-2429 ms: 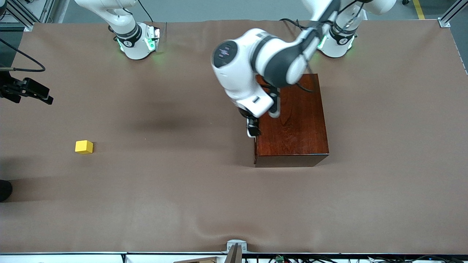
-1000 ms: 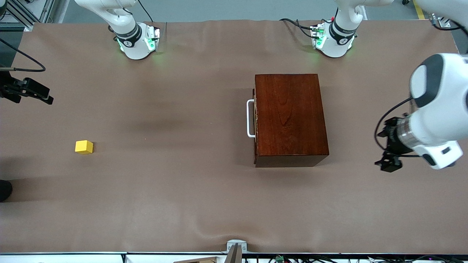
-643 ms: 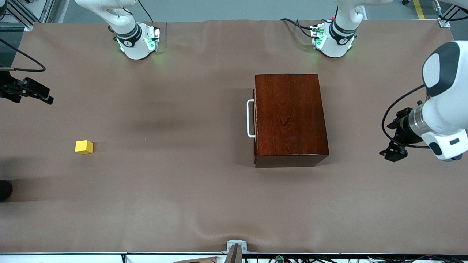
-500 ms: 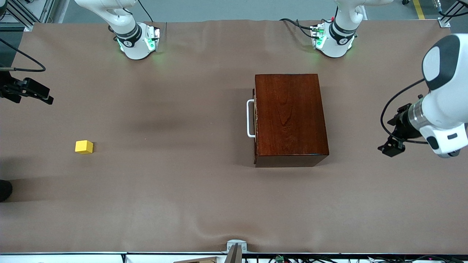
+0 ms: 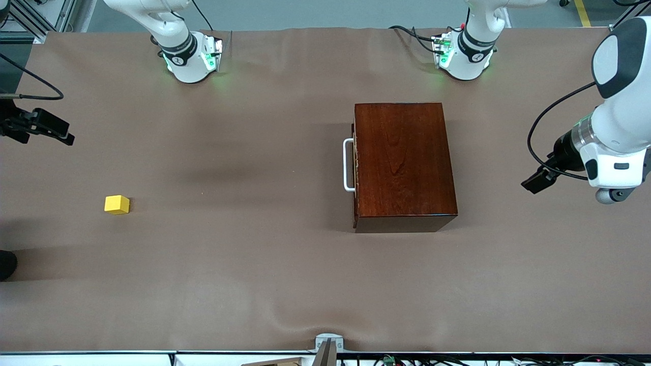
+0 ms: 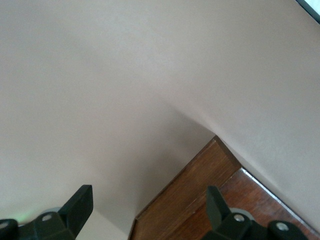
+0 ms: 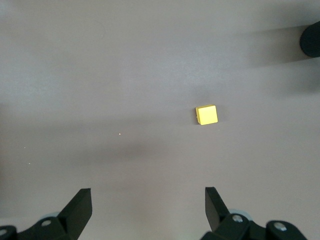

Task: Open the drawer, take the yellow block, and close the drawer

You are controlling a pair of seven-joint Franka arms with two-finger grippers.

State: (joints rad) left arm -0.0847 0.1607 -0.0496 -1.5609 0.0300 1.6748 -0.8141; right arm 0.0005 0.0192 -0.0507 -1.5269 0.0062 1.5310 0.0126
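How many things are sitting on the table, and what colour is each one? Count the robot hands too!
Yellow: 1, the yellow block, out on the table toward the right arm's end.
Reddish-brown: 1, the wooden box, with the drawer pushed in.
Black: 1, the round thing at the table's edge.
Robot hands: 2, the left gripper open near the box, the right gripper open above the block.
Total: 5.

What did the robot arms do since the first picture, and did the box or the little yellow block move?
The left gripper left the drawer handle and swung away to the left arm's end of the table, fingers open, holding nothing. The drawer, the wooden box and the yellow block stayed put. The right gripper waits, open, above the block.
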